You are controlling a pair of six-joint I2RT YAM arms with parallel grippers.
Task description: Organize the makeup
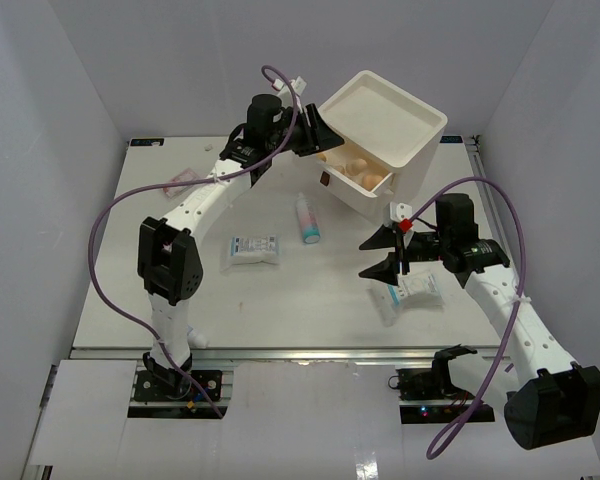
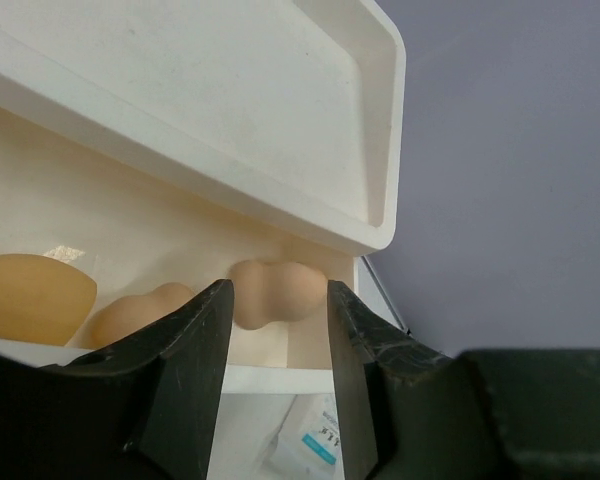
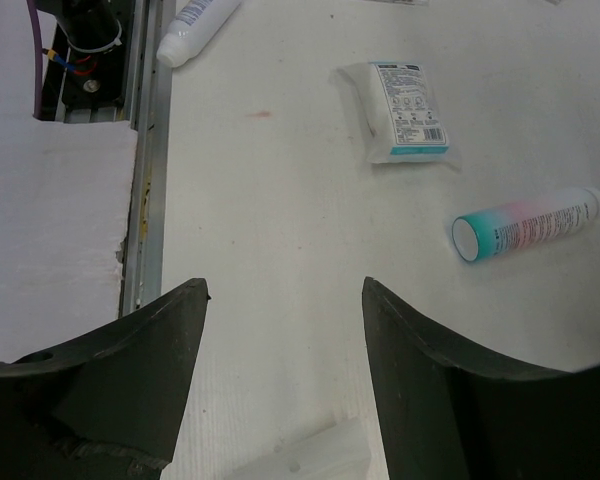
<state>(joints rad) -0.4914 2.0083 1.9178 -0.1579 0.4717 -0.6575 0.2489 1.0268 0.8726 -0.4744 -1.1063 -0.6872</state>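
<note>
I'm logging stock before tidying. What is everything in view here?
Drawer box: one, white, at the back right of centre, one drawer open.
Sponges: at least three, tan, inside the open drawer.
Bottle: one, white and pink with teal base, lying centre.
Packets: two, white with teal print, centre-left and right of centre.
Sachets: count unclear, pinkish, far left.
Tube: one, white, by near rail.
Left end effector: one, black, open at the drawer.
Right end effector: one, black, open, beside a packet.

You've got tan sponges in the open drawer at one o'clock. The teal-based bottle lies flat mid-desk, a white packet at nine, a second packet at four, and pinkish sachets at ten.
</note>
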